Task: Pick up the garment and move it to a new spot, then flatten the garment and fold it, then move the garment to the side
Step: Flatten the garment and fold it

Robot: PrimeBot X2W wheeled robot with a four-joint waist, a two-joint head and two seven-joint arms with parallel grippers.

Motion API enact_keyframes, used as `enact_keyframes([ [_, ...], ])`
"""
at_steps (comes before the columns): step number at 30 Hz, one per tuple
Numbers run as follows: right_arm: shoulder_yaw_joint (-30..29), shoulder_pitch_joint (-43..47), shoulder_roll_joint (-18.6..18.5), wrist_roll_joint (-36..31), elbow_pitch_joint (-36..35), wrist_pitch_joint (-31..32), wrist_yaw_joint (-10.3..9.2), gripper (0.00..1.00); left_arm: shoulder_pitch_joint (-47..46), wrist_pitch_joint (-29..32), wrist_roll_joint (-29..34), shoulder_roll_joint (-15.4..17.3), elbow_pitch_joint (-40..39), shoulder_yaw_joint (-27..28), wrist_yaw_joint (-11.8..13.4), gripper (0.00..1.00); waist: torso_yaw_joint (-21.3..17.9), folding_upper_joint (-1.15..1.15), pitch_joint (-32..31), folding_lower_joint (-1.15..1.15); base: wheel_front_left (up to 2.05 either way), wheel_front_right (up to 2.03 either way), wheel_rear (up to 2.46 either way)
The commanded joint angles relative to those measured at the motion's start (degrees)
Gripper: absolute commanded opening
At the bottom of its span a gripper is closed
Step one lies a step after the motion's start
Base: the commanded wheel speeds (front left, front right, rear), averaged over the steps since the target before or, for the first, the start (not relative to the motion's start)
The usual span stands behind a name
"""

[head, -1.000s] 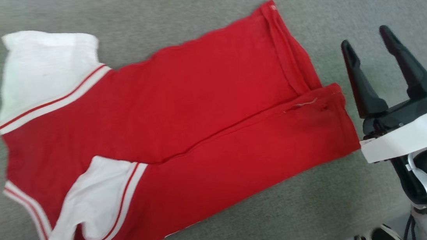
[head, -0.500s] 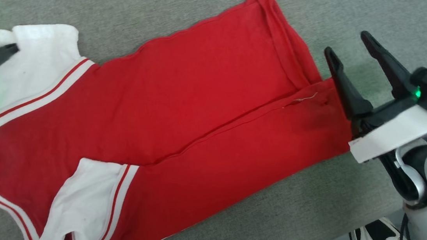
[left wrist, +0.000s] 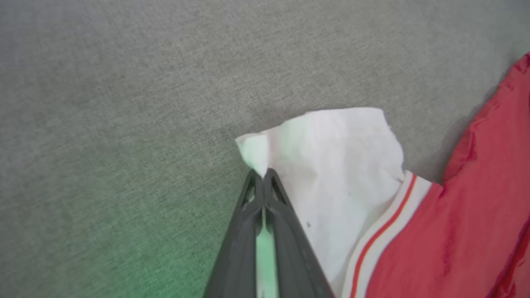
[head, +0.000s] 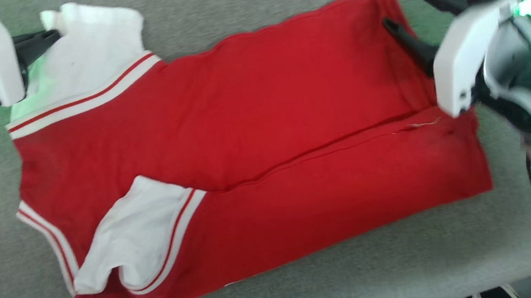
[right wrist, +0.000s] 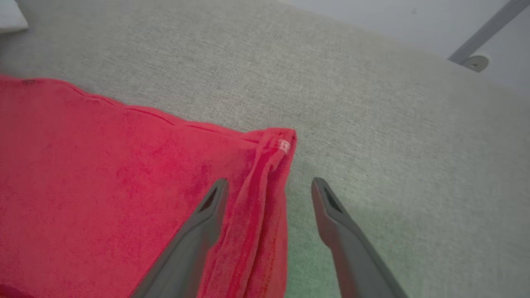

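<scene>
Now the garment (head: 254,135) lies lengthwise across the grey tabletop (head: 308,291) — left end effector (left wrist: 261,176) pinched shut on its white sleeve (head: 90,49) at upper left, right end effector (right wrist: 269,186) wide, straddling the hem corner (right wrist: 281,142) at upper right.

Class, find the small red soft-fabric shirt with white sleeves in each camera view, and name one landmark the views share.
Head view: the shirt spans the middle, sleeves at left.
Left wrist view: shirt at right; left gripper shut on its white sleeve corner.
Right wrist view: shirt fills the left half; hem edge between the open right gripper fingers.
Shared landmark: grey fabric surface beneath.
</scene>
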Motion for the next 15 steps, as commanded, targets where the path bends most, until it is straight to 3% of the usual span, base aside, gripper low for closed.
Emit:
enact_keyframes([
  [1,0.85,-3.64,-0.38,2.06,2.67,3.85,-0.05,1.00,-1.10,-1.20,0.27,-0.60,-0.57,-0.44,-0.25,0.00,1.71,0.00,0.58,0.00,0.00,0.00,0.00],
  [3,2.97,-8.51,-1.30,4.68,7.00,9.95,-0.05,1.00,-1.50,-3.19,-0.29,-1.73,-1.20,-0.68,-0.25,0.00,3.19,0.00,1.03,0.00,0.00,0.00,0.00],
  [11,5.76,-14.57,-1.95,6.50,15.03,15.42,-0.05,1.00,-2.00,-6.30,-1.35,-3.29,-2.80,-2.33,-0.24,0.00,5.70,0.00,1.65,0.00,0.00,0.00,0.00],
  [12,6.34,-14.77,-2.04,6.48,15.66,15.77,-0.05,0.62,-2.03,-6.88,-1.70,-3.32,-2.99,-2.43,-0.24,0.00,5.86,0.00,1.68,0.00,0.00,0.00,0.00],
  [13,6.75,-14.89,-2.13,6.59,16.19,15.61,-0.05,0.41,-2.06,-7.46,-1.81,-3.30,-3.11,-2.50,-0.24,0.00,6.01,0.00,1.67,0.00,0.00,0.00,0.00],
  [14,6.99,-15.06,-2.28,6.77,16.39,14.72,-0.05,0.00,-2.06,-7.94,-1.78,-3.35,-3.24,-2.68,-0.24,0.00,6.19,0.00,1.60,0.00,0.00,0.00,0.00],
  [15,6.67,-15.22,-2.45,6.84,16.90,13.63,-0.05,0.00,-1.92,-8.65,-2.05,-3.39,-3.42,-2.79,-0.24,0.00,6.39,0.00,1.40,0.00,0.00,0.00,0.00],
])
